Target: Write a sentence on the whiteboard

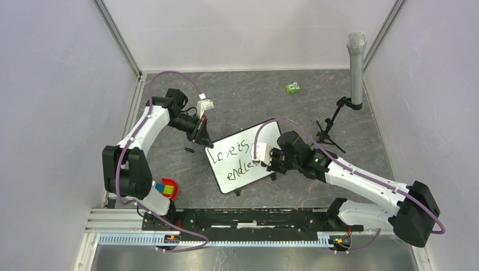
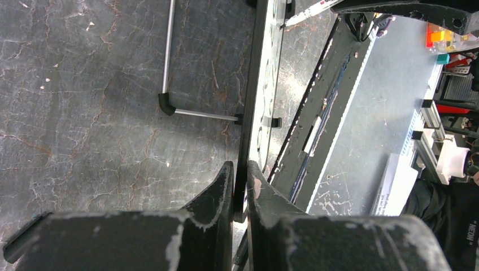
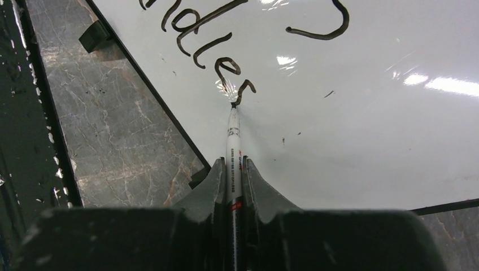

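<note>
The whiteboard (image 1: pixel 244 169) lies tilted at the middle of the table, with black marker writing (image 1: pixel 230 158) on two lines, "Love is" above "endles". My left gripper (image 1: pixel 200 131) is shut on the board's far left corner; in the left wrist view the black frame edge (image 2: pixel 251 101) runs between my fingers (image 2: pixel 221 183). My right gripper (image 1: pixel 270 160) is shut on a white marker (image 3: pixel 233 148). Its tip touches the board (image 3: pixel 350 135) at the foot of the last letter "s" (image 3: pixel 244 93).
A grey microphone (image 1: pixel 356 62) on a small black stand (image 1: pixel 332 129) is at the back right. A small green object (image 1: pixel 292 88) lies at the back. A small black piece (image 1: pixel 190 149) lies left of the board. A red item (image 1: pixel 168 189) sits by the left arm's base.
</note>
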### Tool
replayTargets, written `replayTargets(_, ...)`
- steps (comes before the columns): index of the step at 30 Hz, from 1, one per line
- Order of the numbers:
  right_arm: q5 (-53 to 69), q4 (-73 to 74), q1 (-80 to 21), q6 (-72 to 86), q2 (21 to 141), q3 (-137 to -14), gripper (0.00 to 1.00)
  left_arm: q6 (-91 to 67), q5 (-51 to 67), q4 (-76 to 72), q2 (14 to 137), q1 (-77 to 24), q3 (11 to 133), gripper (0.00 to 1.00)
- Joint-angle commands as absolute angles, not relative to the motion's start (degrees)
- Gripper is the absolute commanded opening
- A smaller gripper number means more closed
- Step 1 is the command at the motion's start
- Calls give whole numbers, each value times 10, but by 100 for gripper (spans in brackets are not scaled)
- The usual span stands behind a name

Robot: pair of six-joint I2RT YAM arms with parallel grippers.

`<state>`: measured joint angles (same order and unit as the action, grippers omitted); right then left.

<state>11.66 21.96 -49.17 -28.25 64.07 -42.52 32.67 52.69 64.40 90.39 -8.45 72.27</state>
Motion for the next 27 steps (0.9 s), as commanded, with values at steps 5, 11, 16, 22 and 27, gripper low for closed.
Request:
replayTargets(5,143,201,-495,-261,652,-430,0,344,508,644,912,-90,729,2)
replayTargets(11,154,204,-499,-260,651,-449,0,345,506,644,911,-89,726,2)
replayTargets(16,156,221,-496,-254,625,-463,0,344,510,644,913,-90,729,2)
replayTargets(22,133,243,-467,-252,612,-483,0,345,511,644,910,-90,731,2)
replayTargets(27,104,244,-454,-257,623,-483,0,347,511,644,909,-90,733,2)
